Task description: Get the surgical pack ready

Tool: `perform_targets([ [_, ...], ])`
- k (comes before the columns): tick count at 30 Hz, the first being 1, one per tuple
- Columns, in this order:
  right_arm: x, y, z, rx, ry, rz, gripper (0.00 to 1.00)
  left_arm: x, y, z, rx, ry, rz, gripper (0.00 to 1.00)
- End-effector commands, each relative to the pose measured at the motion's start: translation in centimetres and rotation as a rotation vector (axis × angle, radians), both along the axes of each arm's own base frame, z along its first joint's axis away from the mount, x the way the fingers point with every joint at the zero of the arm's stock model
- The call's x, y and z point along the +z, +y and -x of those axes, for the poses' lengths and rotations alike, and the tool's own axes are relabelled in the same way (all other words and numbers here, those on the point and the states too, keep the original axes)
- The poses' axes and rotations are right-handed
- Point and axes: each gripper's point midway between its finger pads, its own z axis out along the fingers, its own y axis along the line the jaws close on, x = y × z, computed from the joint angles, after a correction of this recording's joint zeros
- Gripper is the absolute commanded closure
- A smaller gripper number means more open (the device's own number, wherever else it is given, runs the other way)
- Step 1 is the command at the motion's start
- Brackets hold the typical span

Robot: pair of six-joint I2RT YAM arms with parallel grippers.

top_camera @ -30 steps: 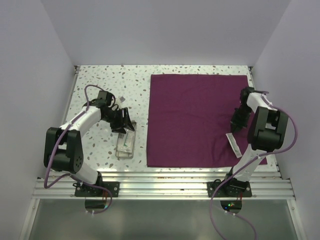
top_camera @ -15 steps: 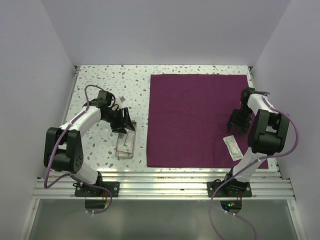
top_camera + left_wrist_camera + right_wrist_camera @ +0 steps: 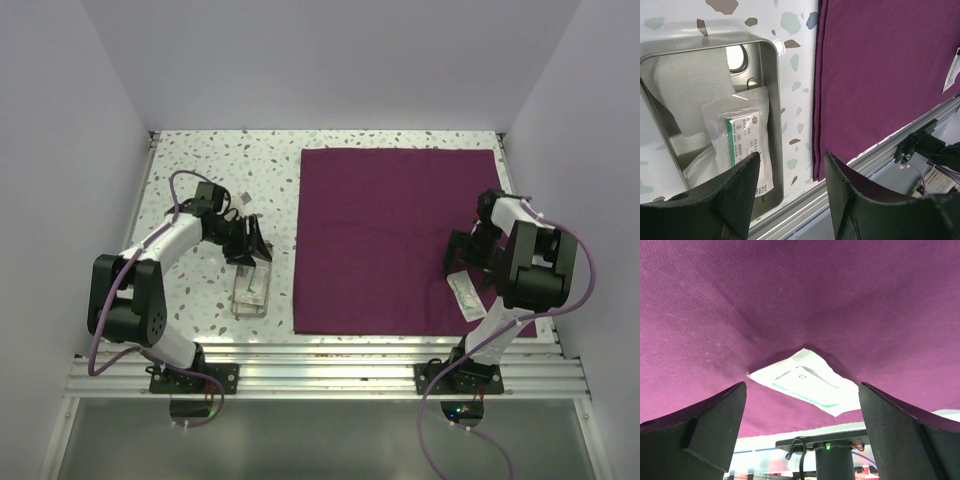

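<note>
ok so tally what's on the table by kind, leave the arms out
magenta cloth: 1
steel tray: 1
sealed packets: 2 (one in the tray, one on the cloth)
white gauze piece: 1
total: 5

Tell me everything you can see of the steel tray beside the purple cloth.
The steel tray is small, shiny and rectangular, with rounded corners and a raised rim. It lies flat on the speckled table, left of the purple cloth, a bare strip between them. Inside lie a white gauze pad and a sealed clear packet with a green-and-white label. The open left claw hangs over its edge, not gripping it.
</note>
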Motion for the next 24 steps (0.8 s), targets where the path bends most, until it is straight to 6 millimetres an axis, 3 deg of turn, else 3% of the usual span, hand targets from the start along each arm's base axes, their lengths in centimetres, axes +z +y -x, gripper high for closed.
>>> perform_targets([
  [1, -0.6, 0.5, 0.4, 0.026, 0.005, -0.019, 0.02, 1.0, -0.7, -0.9, -0.014, -0.054, 0.037, 0.42],
  [8, -0.9, 0.1, 0.7, -0.005, 0.012, 0.029, 0.07, 0.9, -0.7, -0.7, -0.014, -0.048, 0.038, 0.42],
  [14, -0.6, 0.0, 0.0, -0.041, -0.005, 0.044, 0.21, 0.9, -0.7, -0.7, -0.015, -0.049, 0.038, 0.42],
  [17, 0.1, 0.2, -0.8, -0.073, -0.028, 0.036, 0.33, 1.0, -0.7, -0.7, -0.015, -0.052, 0.039, 0.42],
  [24, 2.5, 1.3, -4.1, -0.145, -0.096, 0.008, 0.43, 1.2, -0.7, -0.8, -0.013, -0.055, 0.041, 0.42],
])
